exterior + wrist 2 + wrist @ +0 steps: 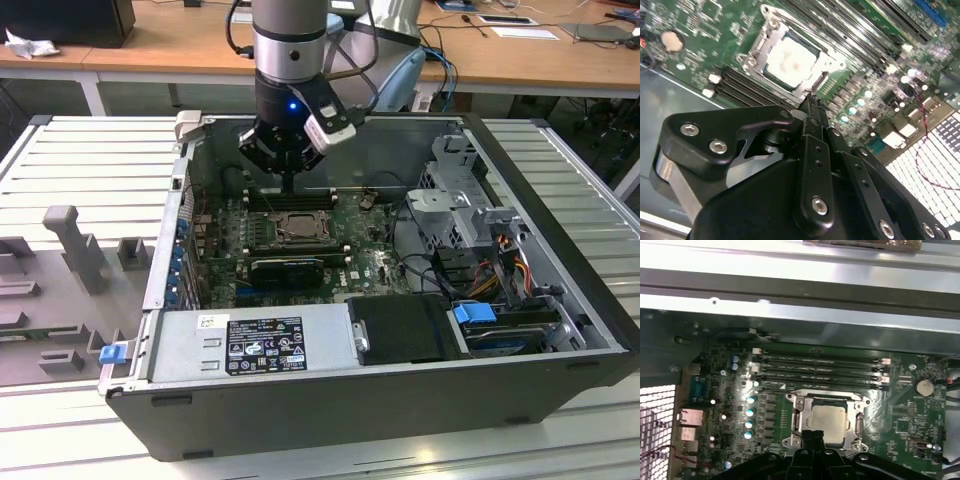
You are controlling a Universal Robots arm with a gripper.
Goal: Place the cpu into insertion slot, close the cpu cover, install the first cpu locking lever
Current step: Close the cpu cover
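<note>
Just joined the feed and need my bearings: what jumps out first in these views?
The gripper hangs inside the open computer case, just above the insertion slot on the green board. In both wrist views the cpu lies seated in that slot, its pale face showing through the window of the cpu cover, with the fingertips closed together at the socket's edge.

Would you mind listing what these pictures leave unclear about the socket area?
- Locking lever: too thin to trace in the exterior view, so latched or free is unclear there.
- Near edge of the cpu cover: hidden by the gripper in the first wrist view.
- cpu: too small in the exterior view to judge its seating.
</note>
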